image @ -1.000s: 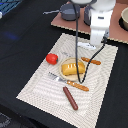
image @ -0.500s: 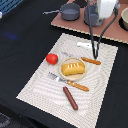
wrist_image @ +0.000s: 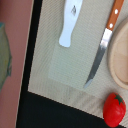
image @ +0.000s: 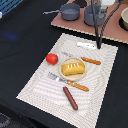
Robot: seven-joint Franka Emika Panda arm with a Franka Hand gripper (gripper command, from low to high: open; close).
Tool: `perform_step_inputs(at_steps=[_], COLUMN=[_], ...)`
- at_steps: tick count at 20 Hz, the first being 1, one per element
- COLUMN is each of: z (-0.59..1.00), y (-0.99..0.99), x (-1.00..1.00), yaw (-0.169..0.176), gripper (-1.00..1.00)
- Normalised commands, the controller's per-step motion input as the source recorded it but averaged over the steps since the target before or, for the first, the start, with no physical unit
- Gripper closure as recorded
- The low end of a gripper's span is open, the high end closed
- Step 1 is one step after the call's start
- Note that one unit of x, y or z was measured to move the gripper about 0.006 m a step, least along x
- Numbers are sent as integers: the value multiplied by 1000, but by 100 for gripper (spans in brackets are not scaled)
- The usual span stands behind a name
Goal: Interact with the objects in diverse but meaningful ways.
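Nearest in the exterior view lies the sausage stick (image: 70, 98), a smooth dark reddish-brown rod with rounded ends, resting diagonally on the woven placemat (image: 40, 85), whose pale surface shows fine ribbing. Just beyond it sits the fork (image: 68, 82), grey metal tines at the exterior view's left and a glossy orange handle toward the right. Behind the fork a shallow round plate (image: 64, 75), light tan, carries the bread loaf (image: 73, 69), a yellow ridged oval with scored lines across its top. Beside the plate, on the exterior view's left, stands the tomato (image: 52, 58), bright red and shiny; the wrist view shows a green stem cap on the tomato (wrist_image: 114, 108). Past the plate lies the knife (image: 86, 59), its orange handle angled away; in the wrist view the knife (wrist_image: 102, 47) shows a flat grey blade, with rivets on the handle. Farther on, near the mat's far edge, rests the white fish-like piece (image: 86, 45), smooth and flat; the wrist view shows the same piece (wrist_image: 69, 22) with a small dark mark on it.

No writing is legible anywhere.

At the back, a reddish-brown board (image: 70, 23) holds two grey pots (image: 70, 12). The arm (image: 100, 7) hangs above them, only its lower part in frame, dark cables trailing down beside it. Its fingers are out of sight, so I cannot tell how the gripper stands.
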Motion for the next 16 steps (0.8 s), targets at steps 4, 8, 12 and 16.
perform_step_inputs(at_steps=[4, 8, 12, 16], z=[-28, -6, -67, -224], y=[-842, -872, -923, -819], x=[24, 36, 1, 0], yaw=[-8, -6, -5, 0], gripper=[-100, -100, -100, -100])
